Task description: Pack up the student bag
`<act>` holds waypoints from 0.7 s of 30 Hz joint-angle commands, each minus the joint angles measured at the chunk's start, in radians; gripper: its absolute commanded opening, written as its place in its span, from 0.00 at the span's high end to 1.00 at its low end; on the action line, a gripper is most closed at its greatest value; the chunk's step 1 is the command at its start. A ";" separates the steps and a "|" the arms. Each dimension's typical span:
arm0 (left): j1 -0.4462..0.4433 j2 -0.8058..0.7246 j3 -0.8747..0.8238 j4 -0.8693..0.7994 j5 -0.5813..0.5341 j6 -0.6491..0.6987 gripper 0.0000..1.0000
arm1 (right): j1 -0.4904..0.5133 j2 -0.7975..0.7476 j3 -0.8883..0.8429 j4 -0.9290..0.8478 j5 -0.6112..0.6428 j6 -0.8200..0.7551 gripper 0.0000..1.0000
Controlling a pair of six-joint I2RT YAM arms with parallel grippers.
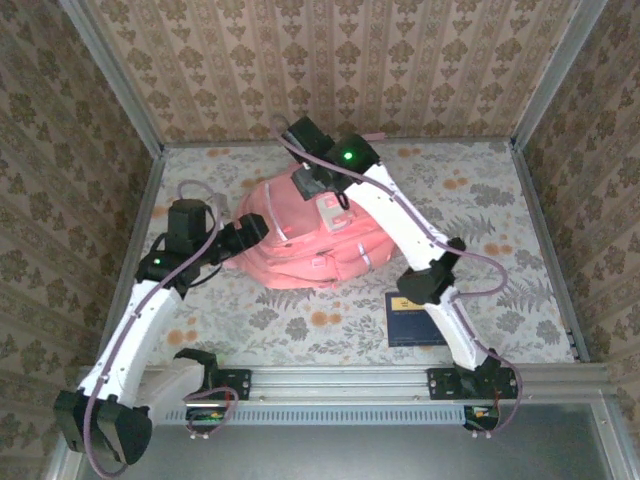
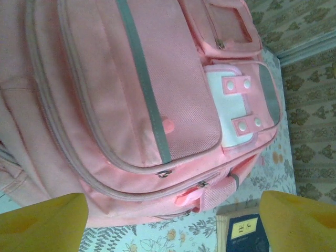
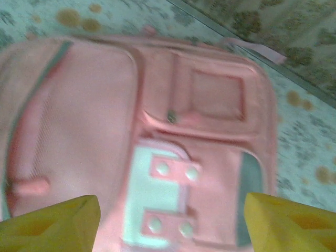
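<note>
On table (image 1: pixel 520 200), seeing student bag (image 1: pixel 300 240) flat at centre, pockets up; dark blue book (image 1: pixel 415 318) near its right side. Reading left gripper (image 2: pixel 170 210) spread wide by bag's left edge, right gripper (image 3: pixel 170 210) spread wide above it, both empty

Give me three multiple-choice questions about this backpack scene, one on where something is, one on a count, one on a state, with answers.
1. Where does the dark blue book lie? A on top of the student bag; B on the table, right of the bag; C between a gripper's fingers.
2. How many round studs show on the bag's white patch? A two; B four; C six.
3. How is the left gripper? A shut on a strap; B shut on the book; C open, holding nothing.
Answers: B, the book lies flat on the tabletop beside the bag; B, two pairs of studs show; C, its yellow fingers stand wide apart, nothing between.
</note>
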 commanded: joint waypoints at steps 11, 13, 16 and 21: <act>-0.226 0.085 0.052 0.034 -0.093 0.096 0.14 | -0.178 -0.966 -1.495 0.653 -0.066 0.173 0.00; -0.271 0.102 0.062 0.021 -0.120 0.117 0.14 | -0.296 -1.062 -1.608 0.670 -0.192 0.286 0.00; -0.338 0.126 0.073 0.012 -0.155 0.137 0.14 | -0.386 -1.168 -1.765 0.709 -0.286 0.325 0.00; -0.430 0.171 0.076 0.027 -0.168 0.144 0.14 | -0.603 -1.365 -2.072 0.823 -0.474 0.490 0.00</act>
